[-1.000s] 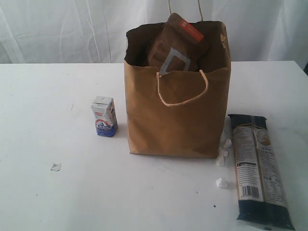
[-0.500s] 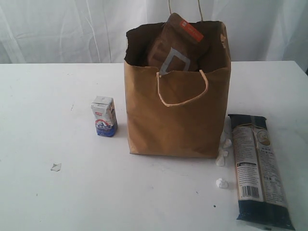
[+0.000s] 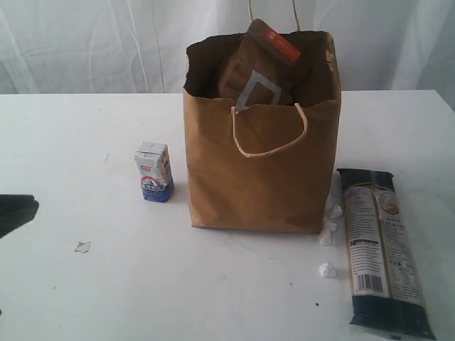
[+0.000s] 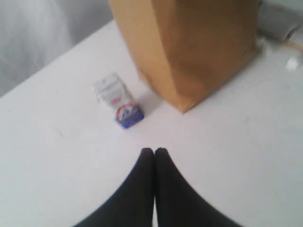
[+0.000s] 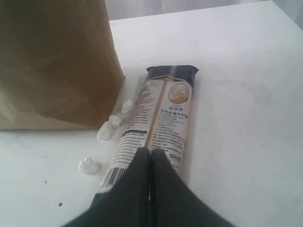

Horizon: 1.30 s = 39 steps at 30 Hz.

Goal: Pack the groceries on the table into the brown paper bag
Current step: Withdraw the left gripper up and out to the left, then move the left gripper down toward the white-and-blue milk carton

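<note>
The brown paper bag [image 3: 261,167] stands upright mid-table, a brown foil pouch [image 3: 261,65] sticking out of its open top. A small white-blue carton [image 3: 153,171] stands just left of the bag, also seen as the carton [image 4: 118,100] beside the bag [image 4: 189,42] in the left wrist view. A long dark pasta packet [image 3: 384,249] lies flat right of the bag. My left gripper [image 4: 154,151] is shut and empty, above the table short of the carton; its dark tip [image 3: 15,213] shows at the exterior view's left edge. My right gripper [image 5: 150,152] is shut and empty short of the near end of the pasta packet [image 5: 158,120].
Small white crumpled lumps [image 3: 328,226] lie between the bag and the pasta packet, with one more lump [image 3: 327,270] nearer the front. A tiny pale flake [image 3: 82,246] lies on the white table [image 3: 85,135] at the front left. White curtain behind.
The left gripper's dark tip has come into the exterior view at the left edge. Bag, carton and pasta packet have not moved.
</note>
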Motion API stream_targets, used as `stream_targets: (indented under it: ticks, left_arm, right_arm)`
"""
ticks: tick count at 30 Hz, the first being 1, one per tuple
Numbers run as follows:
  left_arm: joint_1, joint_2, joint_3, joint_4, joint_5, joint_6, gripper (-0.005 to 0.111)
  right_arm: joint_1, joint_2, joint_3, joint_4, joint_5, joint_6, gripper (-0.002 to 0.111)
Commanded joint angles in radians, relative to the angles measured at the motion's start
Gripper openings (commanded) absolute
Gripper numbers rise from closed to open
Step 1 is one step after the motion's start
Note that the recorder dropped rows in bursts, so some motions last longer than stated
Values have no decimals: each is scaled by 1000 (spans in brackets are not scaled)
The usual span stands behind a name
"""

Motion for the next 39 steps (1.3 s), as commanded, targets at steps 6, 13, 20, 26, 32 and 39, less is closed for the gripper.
stream_targets:
  ticks: [6,13,20,26,32,39]
  left_arm:
    - [401,88,52,-13,-92,-162,0]
    - [501,88,79,-215,-113,-158,0]
    - [501,103,108,-323,-273,-150,0]
    - [503,264,181,-198,-535,-122,0]
    - [503,502,145,-178,-758,-122,0]
    - [501,657,56,-47,-832,-112,13]
  right_arm:
    - [-5,-2,9,-2,2,3,0]
    - [-5,-2,9,-2,2,3,0]
    - [-5,-2,9,-4,2,3,0]
    - [-5,-2,9,-4,2,3,0]
    - [-5,-2,9,-4,2,3,0]
    - [-5,-2,9,-4,2,3,0]
